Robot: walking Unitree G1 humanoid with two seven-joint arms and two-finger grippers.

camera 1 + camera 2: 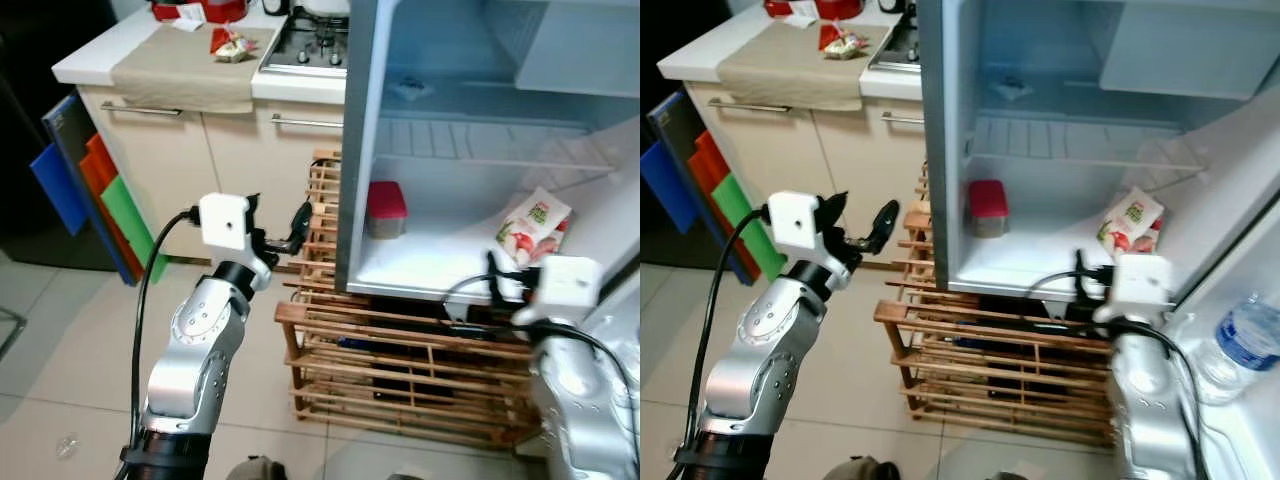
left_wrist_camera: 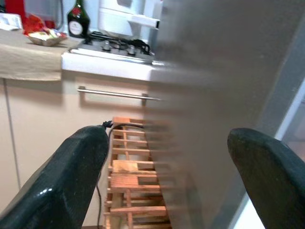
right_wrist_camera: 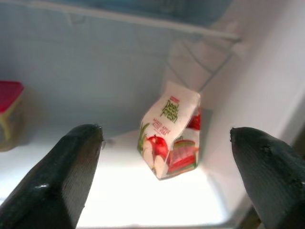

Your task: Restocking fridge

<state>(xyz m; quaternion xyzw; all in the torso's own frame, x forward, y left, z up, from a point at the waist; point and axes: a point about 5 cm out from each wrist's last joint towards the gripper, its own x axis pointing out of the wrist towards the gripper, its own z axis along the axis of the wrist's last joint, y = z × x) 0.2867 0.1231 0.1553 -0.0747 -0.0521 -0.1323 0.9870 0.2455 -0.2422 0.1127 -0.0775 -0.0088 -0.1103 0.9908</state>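
The right gripper (image 3: 162, 138) has its jaws spread wide and empty, aimed at the apple juice carton (image 3: 172, 136), which stands tilted on the fridge's lower shelf (image 1: 430, 262) in the far right corner, leaning toward the side wall. The gripper sits just outside the shelf's front lip, apart from the carton. The left gripper (image 1: 283, 232) also has wide, empty jaws and hangs beside the fridge's outer left wall (image 2: 224, 71), above the wooden crate rack (image 1: 400, 375) that the fridge stands on.

Left of the carton, well apart from it on the same shelf, stands a red-lidded container (image 1: 385, 209). A water bottle (image 1: 1250, 335) rests in the door shelf to the carton's right.

The carton looks placed, though its lean is a worry: a right finger brushing it could tip it flat. The left gripper is near the fridge wall, and a careless swing there could knock it.
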